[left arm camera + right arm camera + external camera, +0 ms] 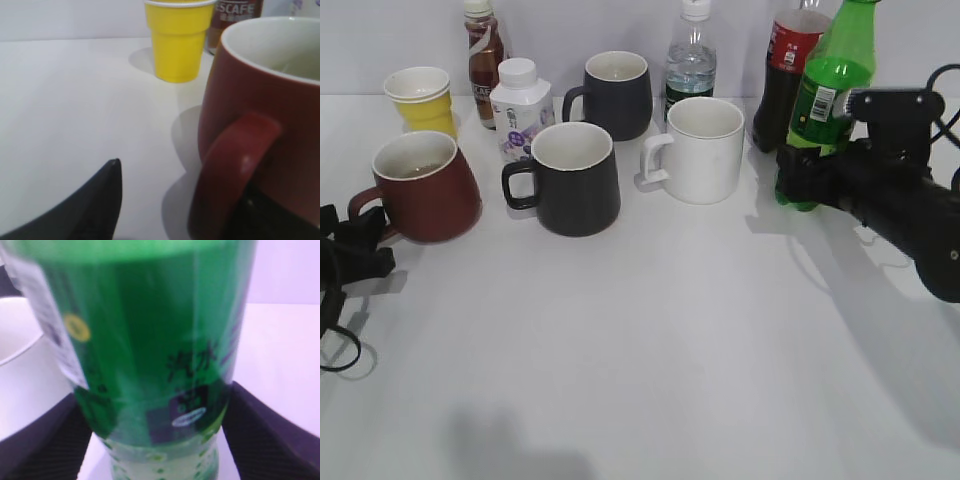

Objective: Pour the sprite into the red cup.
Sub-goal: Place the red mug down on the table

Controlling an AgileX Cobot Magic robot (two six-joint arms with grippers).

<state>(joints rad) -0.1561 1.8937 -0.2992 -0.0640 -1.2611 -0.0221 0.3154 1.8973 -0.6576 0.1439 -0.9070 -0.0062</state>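
Observation:
The sprite (832,92), a tall green bottle with a barcode patch, stands at the right of the table. It fills the right wrist view (150,325). My right gripper (802,178) (152,410) is shut on its lower body, one finger pressed against each side. The red cup (425,188) stands at the left, white inside. In the left wrist view its body (265,100) and loop handle are close up on the right. My left gripper (358,245) (182,192) is open just beside the handle, which lies next to its right finger.
A yellow paper cup (421,98) (177,40), a brown coffee bottle (483,55) and a small white bottle (520,105) stand behind the red cup. Two black mugs (575,178) (616,94), a white mug (700,148), a water bottle (691,55) and a cola bottle (786,70) stand mid-table.

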